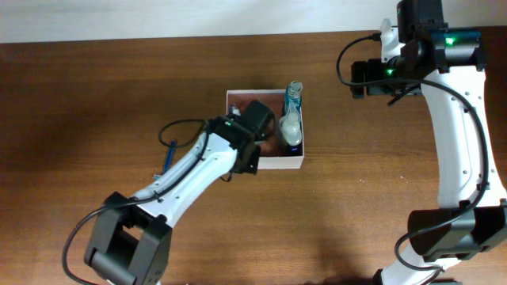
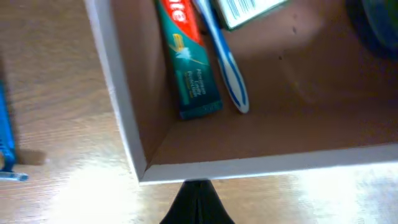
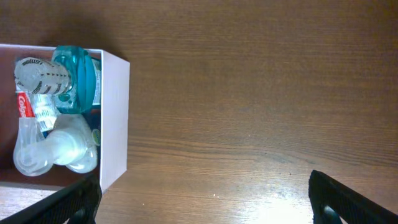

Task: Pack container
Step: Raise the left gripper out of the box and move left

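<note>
The container (image 1: 285, 164) sits mid-bench (image 1: 95, 87), holding a toothpaste tube (image 2: 186, 68), a toothbrush (image 2: 225, 65) and clear bottles (image 1: 291, 123). The left end effector (image 2: 198, 190) is pinched closed over its corner. The right end effector (image 3: 204, 186) hangs spread wide, apart from it.

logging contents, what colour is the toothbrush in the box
The slim plastic toothbrush is blue and white; clearest in the left wrist view.

Container (image 1: 282, 164): square, shallow cardboard box with thin white walls and a reddish-brown interior. Sits flat, open side up, near centre of overhead view. Partly filled.
</note>
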`<action>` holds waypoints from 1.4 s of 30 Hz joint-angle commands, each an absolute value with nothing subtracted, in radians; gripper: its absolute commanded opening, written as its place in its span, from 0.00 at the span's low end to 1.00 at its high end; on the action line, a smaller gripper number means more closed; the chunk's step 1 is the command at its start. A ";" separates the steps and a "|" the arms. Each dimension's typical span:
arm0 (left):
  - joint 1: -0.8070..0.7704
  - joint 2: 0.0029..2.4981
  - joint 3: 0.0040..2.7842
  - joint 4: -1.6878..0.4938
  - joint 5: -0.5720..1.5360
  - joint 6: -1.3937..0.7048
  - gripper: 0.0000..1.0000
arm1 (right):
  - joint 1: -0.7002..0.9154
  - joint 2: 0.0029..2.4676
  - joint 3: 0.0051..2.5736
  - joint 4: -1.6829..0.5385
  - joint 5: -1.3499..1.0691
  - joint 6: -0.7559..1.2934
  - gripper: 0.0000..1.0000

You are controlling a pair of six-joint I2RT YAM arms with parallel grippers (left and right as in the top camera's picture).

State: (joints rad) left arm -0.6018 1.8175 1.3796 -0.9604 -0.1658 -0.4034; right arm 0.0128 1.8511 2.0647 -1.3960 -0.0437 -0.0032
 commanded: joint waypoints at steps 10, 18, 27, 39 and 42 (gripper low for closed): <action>-0.561 1.675 1.375 -1.027 -0.189 -0.342 0.00 | 0.011 1.841 2.080 -1.396 -0.049 -0.002 0.98; -0.424 1.592 1.375 -1.093 -0.321 -0.342 0.00 | 0.011 1.841 2.080 -1.396 -0.049 -0.002 0.98; -0.212 1.599 1.374 -1.065 -0.232 -0.233 0.00 | 0.011 1.841 2.080 -1.396 -0.049 -0.002 0.98; -0.080 1.604 1.373 -0.979 -0.115 -0.056 0.00 | 0.011 1.841 2.080 -1.396 -0.049 -0.002 0.98; -0.079 1.604 1.372 -0.952 -0.089 -0.006 0.02 | 0.011 1.841 2.080 -1.396 -0.049 -0.002 0.98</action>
State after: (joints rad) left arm -0.0834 1.5970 1.3762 -0.9710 -0.1600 -0.1097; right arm 0.0128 1.8511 2.0647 -1.3960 -0.0437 -0.0040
